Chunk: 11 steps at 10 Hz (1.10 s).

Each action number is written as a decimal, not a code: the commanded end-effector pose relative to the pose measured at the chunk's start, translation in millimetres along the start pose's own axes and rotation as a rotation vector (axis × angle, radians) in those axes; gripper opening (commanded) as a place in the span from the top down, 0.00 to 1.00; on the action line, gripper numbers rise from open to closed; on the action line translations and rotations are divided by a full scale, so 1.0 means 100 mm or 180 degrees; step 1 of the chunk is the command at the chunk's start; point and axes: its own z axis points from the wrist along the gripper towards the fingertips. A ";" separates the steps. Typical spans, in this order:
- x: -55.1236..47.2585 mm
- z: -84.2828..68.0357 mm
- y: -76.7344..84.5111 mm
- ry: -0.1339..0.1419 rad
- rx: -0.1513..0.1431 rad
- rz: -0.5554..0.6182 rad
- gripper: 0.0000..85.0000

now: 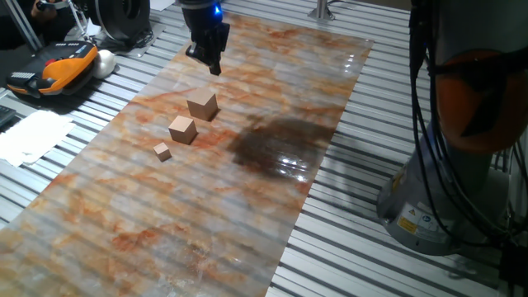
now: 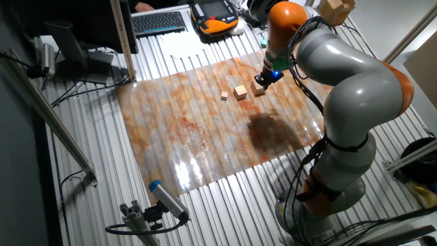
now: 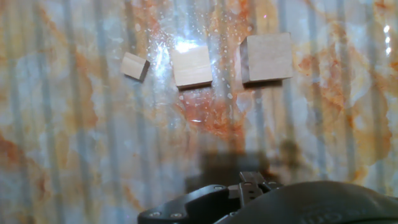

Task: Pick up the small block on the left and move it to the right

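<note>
Three plain tan wooden cubes lie in a row on the marbled mat. The small block (image 1: 202,105) is the largest cube, at the far end of the row; it also shows in the other fixed view (image 2: 257,89) and the hand view (image 3: 266,58). The middle-sized cube (image 1: 182,129) (image 3: 192,66) and the tiniest cube (image 1: 162,151) (image 3: 135,66) lie beside it. My gripper (image 1: 213,64) (image 2: 264,77) hangs above the mat to the right of the row, apart from it, empty, with the fingers shut. The hand view shows the hand's dark housing and the fingertips.
The marbled mat (image 1: 272,206) lies on a slatted metal table, with a dark patch (image 1: 276,144) right of the cubes. An orange-black device (image 1: 49,70) and papers (image 1: 29,136) lie off the mat to the left. The arm's base (image 1: 445,190) stands at the right.
</note>
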 end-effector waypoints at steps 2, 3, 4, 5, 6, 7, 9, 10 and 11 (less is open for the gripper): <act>-0.19 0.02 -0.16 -0.0049 -0.0067 -0.0010 1.00; -0.37 -0.02 -0.28 0.0003 -0.0047 -0.0038 1.00; -0.54 -0.06 -0.35 0.0078 -0.0007 -0.0051 1.00; -0.68 -0.06 -0.39 0.0115 0.0039 -0.0076 1.00; -0.74 0.00 -0.40 0.0073 0.0077 -0.0077 1.00; -0.77 0.10 -0.38 0.0004 0.0075 -0.0013 1.00; -0.84 0.24 -0.35 -0.0073 0.0054 0.0030 0.80; -0.87 0.30 -0.34 -0.0073 0.0059 0.0045 0.80; -0.90 0.36 -0.32 -0.0082 0.0118 0.0031 0.80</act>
